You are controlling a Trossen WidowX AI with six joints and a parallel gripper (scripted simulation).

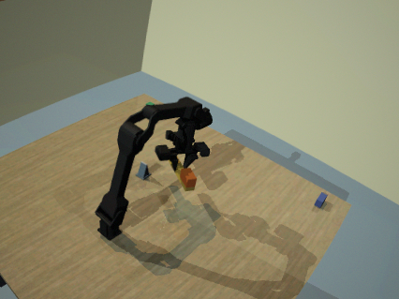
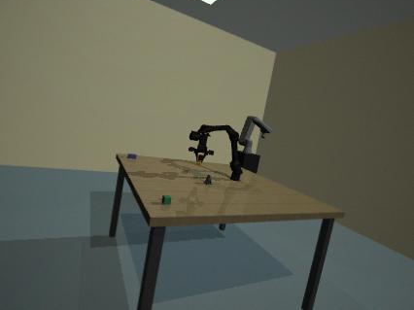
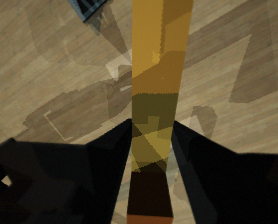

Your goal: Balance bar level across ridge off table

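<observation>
My gripper is shut on the yellow bar, which has an orange end block. It holds the bar well above the wooden table. The ridge, a small blue-grey wedge, stands on the table to the left of the bar in the top view. In the wrist view the bar runs straight up the frame and the ridge shows at the top left, off to the side of the bar.
A small blue block lies near the table's right edge. A green cube sits near another edge, mostly hidden behind my arm in the top view. A grey robot arm on a black pedestal stands behind my base.
</observation>
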